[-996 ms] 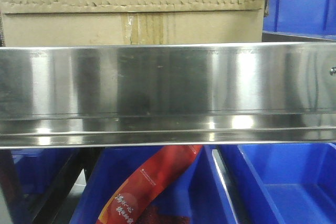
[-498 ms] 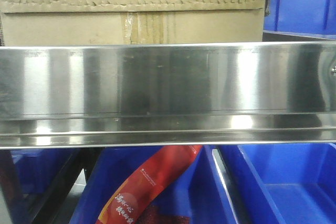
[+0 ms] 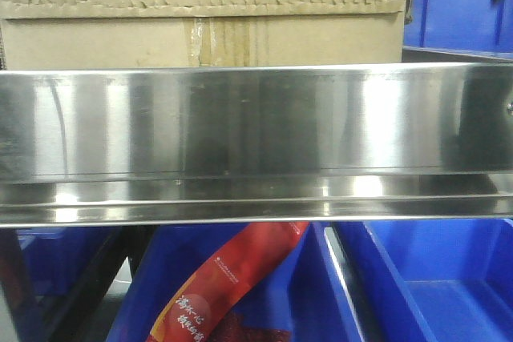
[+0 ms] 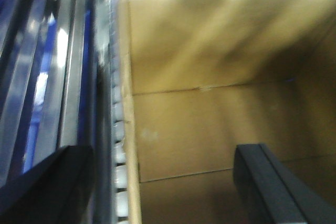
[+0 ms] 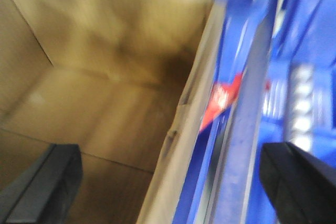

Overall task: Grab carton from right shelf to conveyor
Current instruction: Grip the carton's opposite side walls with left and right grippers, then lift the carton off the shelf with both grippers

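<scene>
The left gripper [image 4: 163, 187] and right gripper [image 5: 170, 187] hang wide open, empty, over walls of the big brown cardboard carton [image 3: 96, 42], ready to pinch.

We find print only on the long red glossy packet [image 3: 240, 268] lying in the blue plastic bin [image 3: 298, 303]. It carries a small white logo line and, lower down, large white Chinese characters, both too blurred for us to read.
</scene>
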